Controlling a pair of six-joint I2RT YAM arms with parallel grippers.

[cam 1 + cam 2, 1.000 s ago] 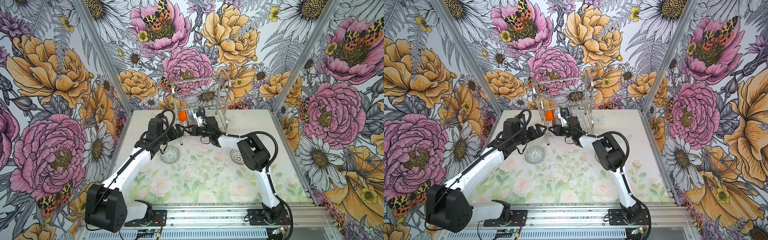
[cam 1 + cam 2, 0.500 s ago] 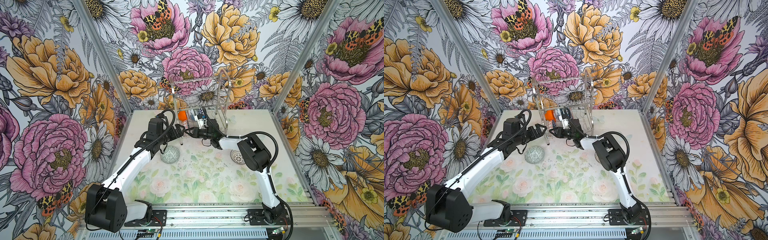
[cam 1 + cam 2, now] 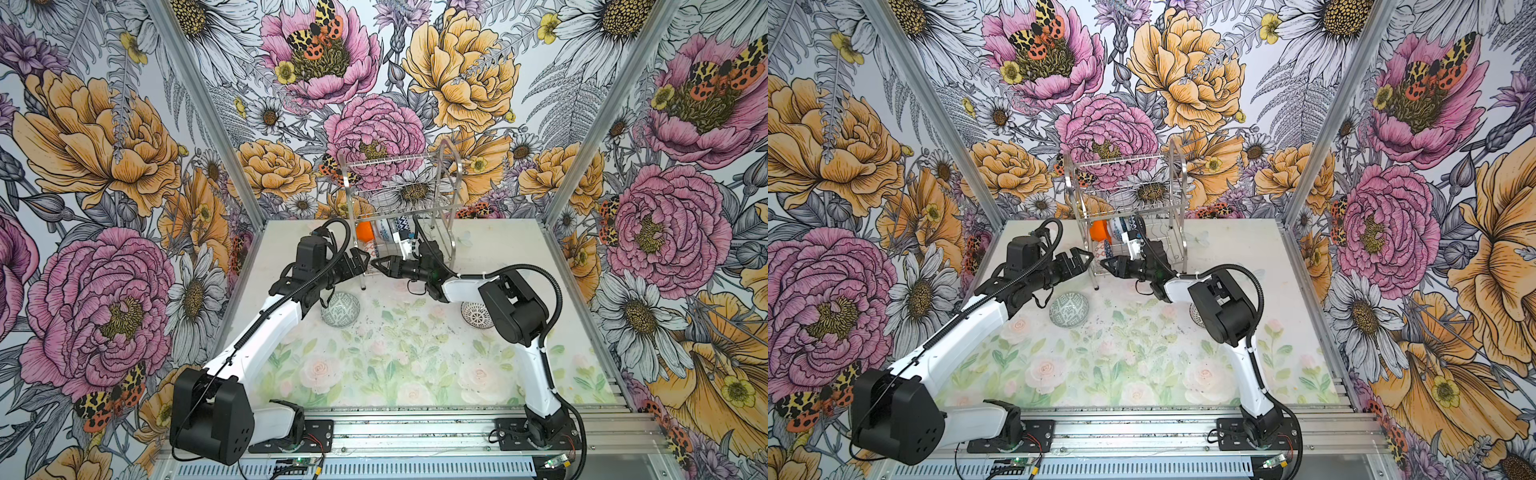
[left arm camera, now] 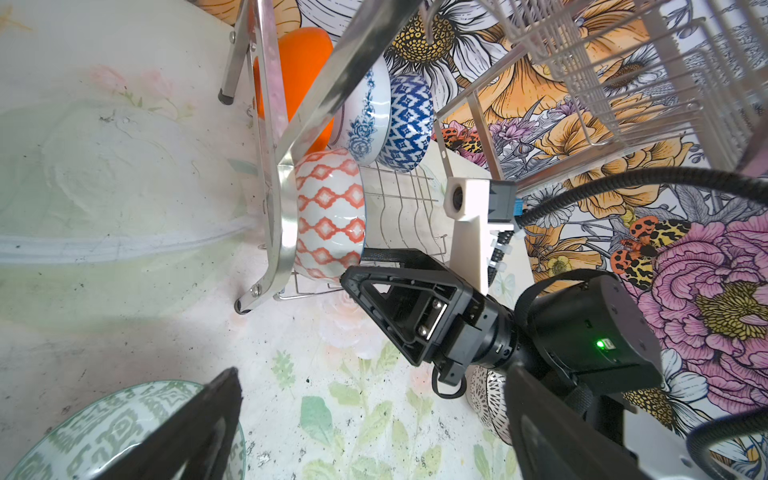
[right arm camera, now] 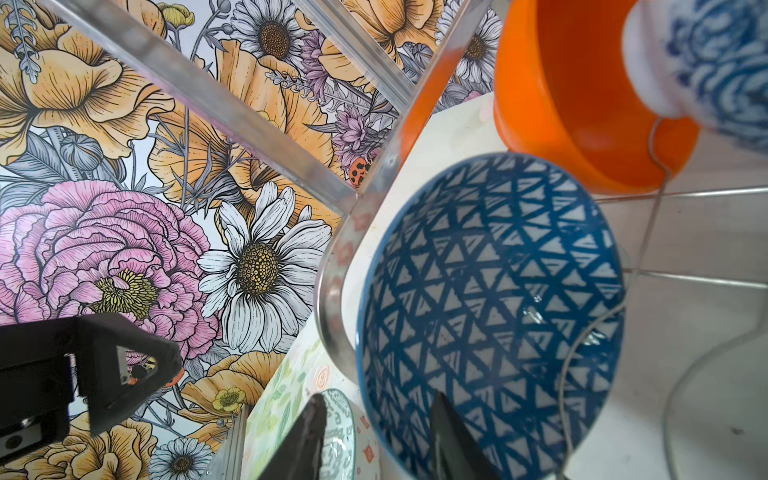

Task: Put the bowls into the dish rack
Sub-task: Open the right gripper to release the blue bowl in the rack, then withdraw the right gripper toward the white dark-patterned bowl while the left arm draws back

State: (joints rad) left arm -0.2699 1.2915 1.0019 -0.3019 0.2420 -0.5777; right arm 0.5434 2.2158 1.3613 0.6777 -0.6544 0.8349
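Observation:
The dish rack [image 3: 399, 195] [image 3: 1125, 191] stands at the back. Its lower tier holds a plain orange bowl [image 4: 299, 70], two blue-white bowls [image 4: 405, 120] and an orange-white bowl [image 4: 328, 212] with a blue inside [image 5: 490, 311]. My right gripper [image 5: 376, 415] [image 3: 380, 264] is open, with its fingers astride that bowl's rim, one inside and one outside. My left gripper [image 4: 374, 424] [image 3: 361, 262] hangs wide open and empty by the rack's front left leg. A grey-green bowl [image 3: 340, 309] [image 4: 104, 428] sits on the table under it. A black-white bowl [image 3: 476, 313] lies half hidden behind my right arm.
The rack's upper tier [image 3: 395, 166] is bare wire. Its arched side frame [image 4: 278, 199] and front leg [image 3: 362, 282] stand between the two grippers. Flowered walls close in the left, back and right sides. A metal rail [image 3: 415, 424] runs along the front edge.
The right gripper's jaws have spread apart around the orange-white bowl's rim, and the bowl now rests in the lower tier. The left arm has stayed still.

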